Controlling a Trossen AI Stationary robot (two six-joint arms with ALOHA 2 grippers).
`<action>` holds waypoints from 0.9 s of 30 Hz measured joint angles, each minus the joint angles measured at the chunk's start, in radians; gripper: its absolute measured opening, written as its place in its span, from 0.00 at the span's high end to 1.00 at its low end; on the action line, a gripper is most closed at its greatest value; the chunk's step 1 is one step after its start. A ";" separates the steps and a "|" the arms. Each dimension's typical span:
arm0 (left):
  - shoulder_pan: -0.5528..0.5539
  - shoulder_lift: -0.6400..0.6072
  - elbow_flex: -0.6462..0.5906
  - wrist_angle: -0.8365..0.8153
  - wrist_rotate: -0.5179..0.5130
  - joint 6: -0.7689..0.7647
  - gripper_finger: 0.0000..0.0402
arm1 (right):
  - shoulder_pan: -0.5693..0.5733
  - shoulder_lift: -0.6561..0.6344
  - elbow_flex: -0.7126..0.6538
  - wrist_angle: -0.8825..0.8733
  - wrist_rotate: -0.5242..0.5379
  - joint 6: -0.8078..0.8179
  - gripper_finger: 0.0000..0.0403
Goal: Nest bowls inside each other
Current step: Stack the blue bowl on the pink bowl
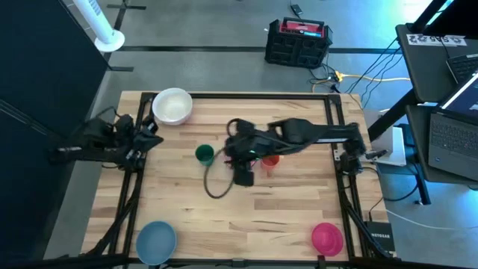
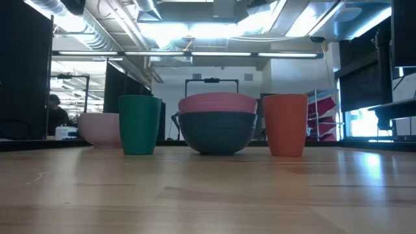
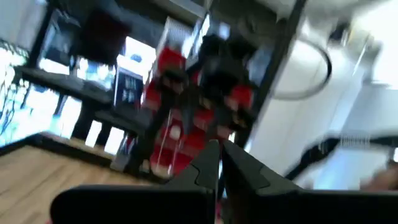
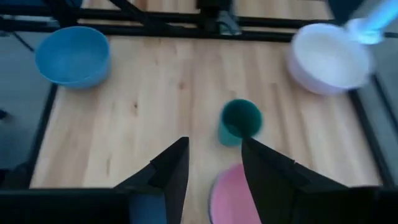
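Note:
A pale pink bowl (image 2: 218, 102) sits nested in a dark blue bowl (image 2: 218, 133) mid-table, between a green cup (image 2: 140, 123) and a red cup (image 2: 286, 123). My right gripper (image 4: 214, 149) hangs open above the pink bowl (image 4: 231, 194), holding nothing, and in the high view my right arm hides both bowls. The white bowl (image 1: 172, 105) stands at the far left. The light blue bowl (image 1: 156, 241) is at the near left and the magenta bowl (image 1: 327, 237) at the near right. My left gripper (image 3: 219, 163) is raised at the table's left edge, shut and empty.
A dark cable loop (image 1: 216, 183) hangs from my right arm over the table's middle. Black frame rails (image 1: 340, 112) border the wooden top. A black and red crate (image 1: 299, 41) sits on the floor beyond the far edge, and a laptop (image 1: 455, 134) stands to the right.

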 joint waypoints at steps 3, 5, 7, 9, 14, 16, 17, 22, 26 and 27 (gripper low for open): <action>-0.062 0.146 0.153 -0.145 0.001 0.068 0.91 | 0.041 -0.053 -0.007 -0.054 0.092 0.020 0.66; -0.103 0.245 0.251 -0.238 0.002 0.110 0.89 | 0.068 -0.088 -0.012 -0.091 0.154 0.034 0.66; -0.151 0.370 0.303 -0.279 0.003 0.122 0.85 | 0.097 -0.117 -0.013 -0.153 0.220 0.065 0.66; -0.198 0.476 0.336 -0.308 0.003 0.139 0.82 | 0.132 -0.142 -0.013 -0.235 0.288 0.114 0.66; -0.340 0.665 0.387 -0.463 0.003 0.154 0.80 | 0.231 -0.210 -0.038 -0.347 0.412 0.263 0.66; -0.405 0.717 0.399 -0.532 0.004 0.136 0.80 | 0.284 -0.248 -0.074 -0.350 0.447 0.314 0.66; -0.443 0.740 0.404 -0.559 0.004 0.129 0.80 | 0.303 -0.265 -0.093 -0.354 0.468 0.351 0.66; -0.610 0.833 0.407 -0.686 0.045 0.062 0.80 | 0.406 -0.371 -0.287 -0.356 0.552 0.533 0.66; -0.672 0.885 0.407 -0.719 0.074 0.000 0.80 | 0.442 -0.412 -0.410 -0.349 0.551 0.659 0.66; -0.684 0.896 0.407 -0.721 0.079 -0.015 0.80 | 0.449 -0.419 -0.438 -0.346 0.551 0.689 0.66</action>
